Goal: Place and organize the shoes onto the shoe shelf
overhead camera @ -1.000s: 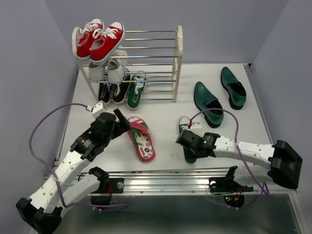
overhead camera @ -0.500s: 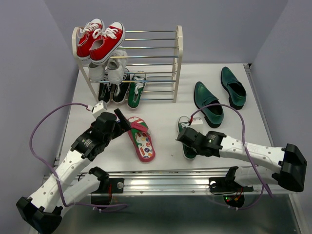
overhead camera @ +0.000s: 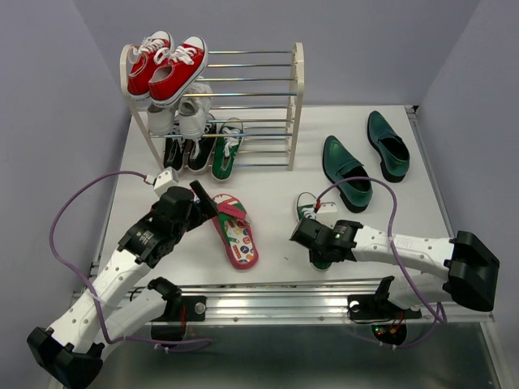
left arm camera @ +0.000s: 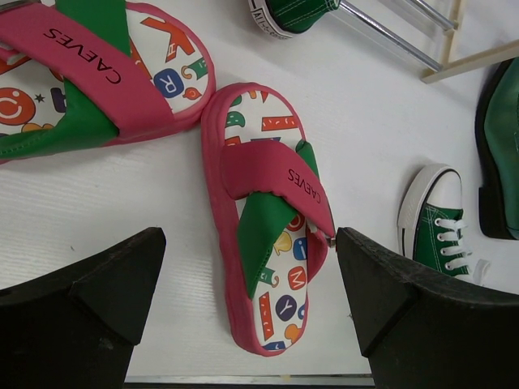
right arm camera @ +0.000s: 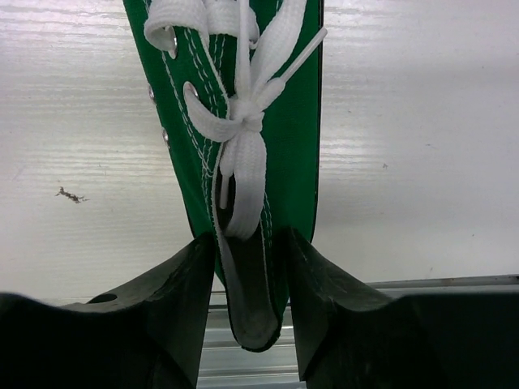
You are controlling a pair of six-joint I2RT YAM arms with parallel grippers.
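Observation:
My left gripper [overhead camera: 208, 203] is open and hovers over the two pink-red flip-flops. In the left wrist view [left arm camera: 247, 267], one flip-flop [left arm camera: 268, 219] lies between the fingers on the table and the other [left arm camera: 89, 73] lies at the upper left. My right gripper [overhead camera: 315, 243] is partly open around the heel of a green canvas sneaker [right arm camera: 243, 97] on the table near the front edge. Its mate [overhead camera: 227, 150] sits on the bottom tier of the shoe shelf [overhead camera: 297, 105]. Two dark green loafers [overhead camera: 347, 172] [overhead camera: 388, 146] lie to the right of the shelf.
Red sneakers [overhead camera: 166, 65] sit on the shelf's top tier, white sneakers [overhead camera: 182, 117] on the middle tier and black sneakers [overhead camera: 185, 152] on the bottom left. The metal front rail [overhead camera: 276, 296] runs just behind the green sneaker's heel.
My right gripper has shifted a little back and forth at the green sneaker's heel. The left arm and the flip-flops have not moved.

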